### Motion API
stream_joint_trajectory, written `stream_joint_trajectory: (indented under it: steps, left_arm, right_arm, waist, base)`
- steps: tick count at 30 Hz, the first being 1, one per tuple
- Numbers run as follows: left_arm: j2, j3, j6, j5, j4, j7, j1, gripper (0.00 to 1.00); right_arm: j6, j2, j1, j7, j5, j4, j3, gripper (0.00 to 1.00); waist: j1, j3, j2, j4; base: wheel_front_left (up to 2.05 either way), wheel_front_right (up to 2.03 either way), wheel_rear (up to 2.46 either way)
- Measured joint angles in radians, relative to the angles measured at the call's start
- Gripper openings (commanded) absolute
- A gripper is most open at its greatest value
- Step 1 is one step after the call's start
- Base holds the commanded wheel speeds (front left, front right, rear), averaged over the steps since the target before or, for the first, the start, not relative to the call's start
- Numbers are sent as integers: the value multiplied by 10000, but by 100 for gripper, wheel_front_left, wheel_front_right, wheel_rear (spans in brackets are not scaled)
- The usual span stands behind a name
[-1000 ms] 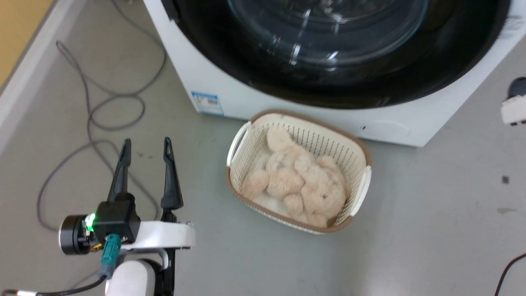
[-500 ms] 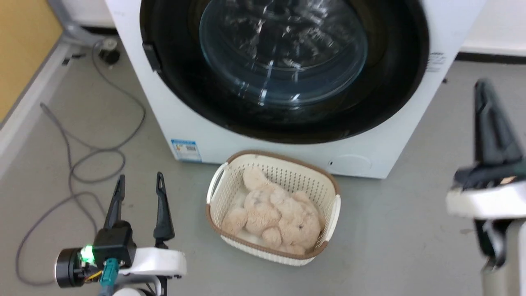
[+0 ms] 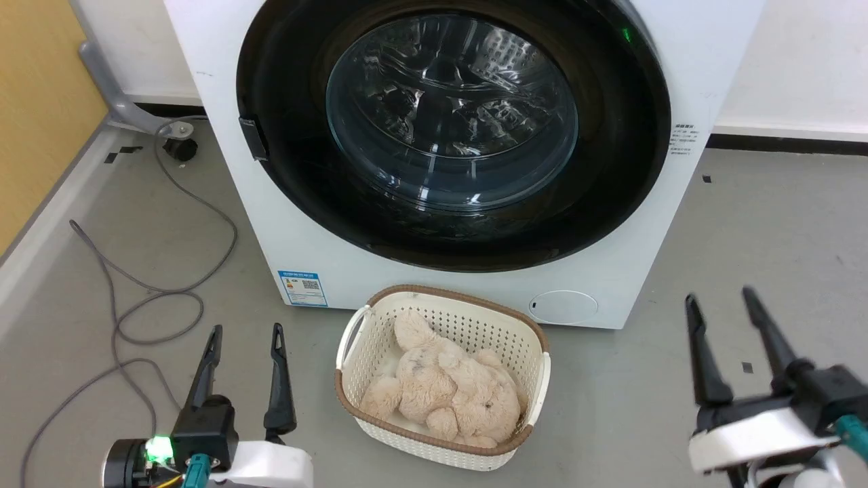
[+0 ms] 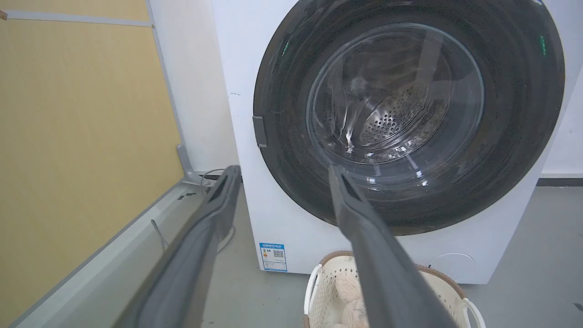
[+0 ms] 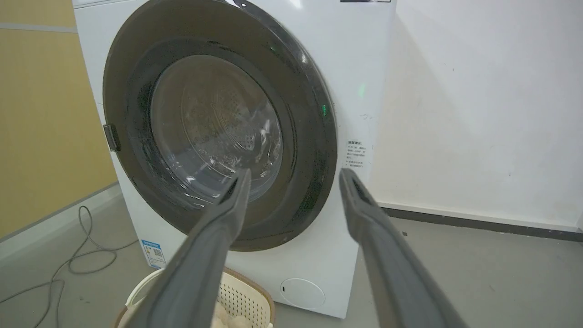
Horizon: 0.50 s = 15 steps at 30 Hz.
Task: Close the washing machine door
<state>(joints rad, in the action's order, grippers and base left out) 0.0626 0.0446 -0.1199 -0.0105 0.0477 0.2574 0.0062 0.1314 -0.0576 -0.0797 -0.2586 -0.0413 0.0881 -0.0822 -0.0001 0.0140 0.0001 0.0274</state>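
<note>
The white washing machine (image 3: pixel 475 298) stands ahead of me. Its glossy black washing machine door (image 3: pixel 610 176) lies flat against the front, and the steel drum shows through the clear glass bowl (image 3: pixel 451 115). My left gripper (image 3: pixel 246 332) is open at the lower left, short of the machine, with nothing in it. My right gripper (image 3: pixel 719 297) is open at the lower right, also apart from the machine. In the left wrist view the left gripper (image 4: pixel 284 169) points at the washing machine door (image 4: pixel 514 136). In the right wrist view the right gripper (image 5: pixel 296 172) faces the washing machine door (image 5: pixel 309 136).
A cream basket (image 3: pixel 447 291) holding a beige plush toy (image 3: pixel 441 400) sits on the grey floor right before the machine, between my grippers. A grey cable (image 3: pixel 156 298) loops on the floor at the left. A yellow wall (image 3: pixel 34 102) runs along the left.
The head camera has swung upward, so more of the machine shows. My right gripper has come down to the lower right and now shows both open fingers. The left gripper keeps its place.
</note>
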Motion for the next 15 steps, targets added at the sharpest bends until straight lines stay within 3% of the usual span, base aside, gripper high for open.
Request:
stream_joint_trajectory:
  steps: [8,9,15]
  left_arm:
    - [6,92,92,-36,117,0,101,100]
    - [2,100,105,-56,130,-2,103,0]
    - [-23,88,100,-56,130,-33,102,0]
  right_arm:
    - [2,15,428,2,-213,282,182,100]
    - [2,15,453,2,-217,282,180,0]
    - [2,13,451,29,-215,286,188,0]
  waist:
    - [0,-53,0,68]
    - [0,-59,0,82]
    - [0,-64,0,77]
  base:
    - [0,0,0]
    - [0,0,0]
    - [0,0,0]
